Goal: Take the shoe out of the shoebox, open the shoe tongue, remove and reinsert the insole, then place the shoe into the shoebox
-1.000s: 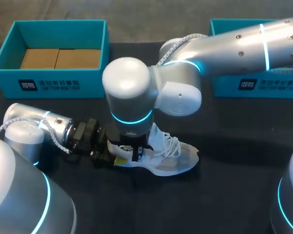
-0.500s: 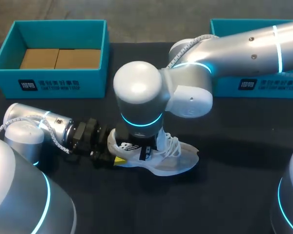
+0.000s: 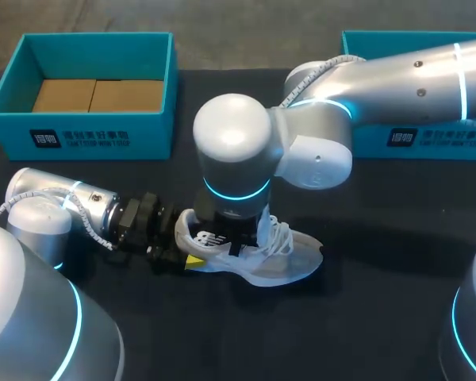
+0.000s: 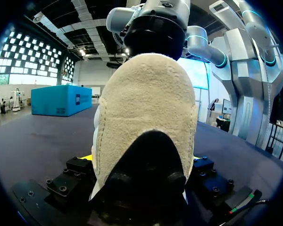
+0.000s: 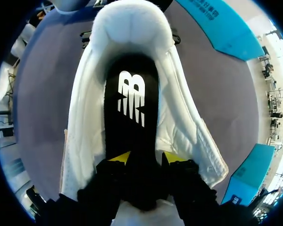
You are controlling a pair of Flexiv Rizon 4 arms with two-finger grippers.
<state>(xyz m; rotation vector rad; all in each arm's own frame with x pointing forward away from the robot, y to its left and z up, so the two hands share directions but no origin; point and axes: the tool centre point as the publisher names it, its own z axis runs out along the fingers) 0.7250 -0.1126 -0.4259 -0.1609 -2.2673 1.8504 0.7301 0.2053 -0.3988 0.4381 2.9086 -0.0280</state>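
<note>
shoe [image 3: 285,258] on table [image 3: 381,317] middle, toe pointing right | left gripper [image 3: 184,254] clamps its heel, yellow tips mostly hidden | right gripper [image 5: 145,159] pinches black insole [image 5: 131,108] inside shoe, hidden beneath wrist from above

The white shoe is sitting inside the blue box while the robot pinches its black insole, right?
Not quite. The white shoe sits on the black table, outside the blue box, as the head view shows. The right end effector does pinch its black insole.
</note>
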